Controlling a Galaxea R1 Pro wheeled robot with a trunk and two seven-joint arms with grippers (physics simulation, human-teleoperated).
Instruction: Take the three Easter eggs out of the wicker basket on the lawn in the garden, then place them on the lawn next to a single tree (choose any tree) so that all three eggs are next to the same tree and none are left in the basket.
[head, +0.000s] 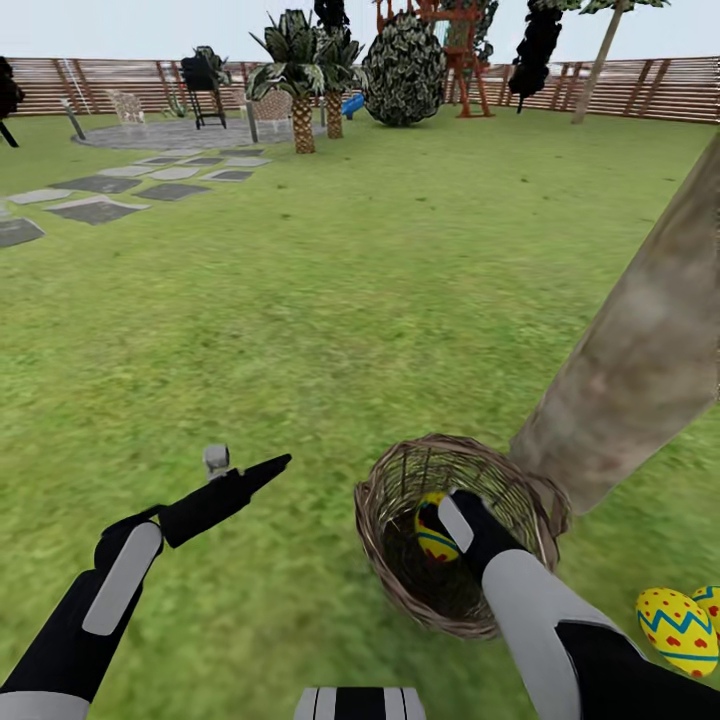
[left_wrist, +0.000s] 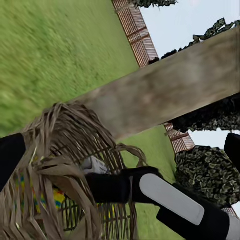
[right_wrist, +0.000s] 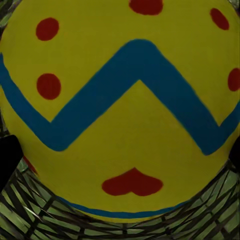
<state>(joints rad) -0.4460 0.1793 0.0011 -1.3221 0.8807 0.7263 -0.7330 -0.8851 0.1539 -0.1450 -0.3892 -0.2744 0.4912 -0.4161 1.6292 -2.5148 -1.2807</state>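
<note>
The wicker basket (head: 395, 500) stands on the lawn (head: 330, 300) at the foot of a thick pale tree (head: 640, 350). One yellow Easter egg (head: 435, 540) with a blue zigzag lies inside it. My right gripper (head: 432, 522) reaches into the basket; in the right wrist view the egg (right_wrist: 120, 100) sits between its open fingers (right_wrist: 7, 160), resting on the weave. Two more eggs (head: 678, 630) lie on the grass beside the trunk, at my right. My left gripper (head: 262, 470) hovers open over the grass left of the basket (left_wrist: 60, 175), facing it and the trunk (left_wrist: 165, 95).
Grey stepping stones (head: 100, 208) lead to a paved circle at the far left. Short palms (head: 300, 90), a dark bush (head: 404, 70) and a wooden fence (head: 660, 88) line the back. Wide grass lies between them and me.
</note>
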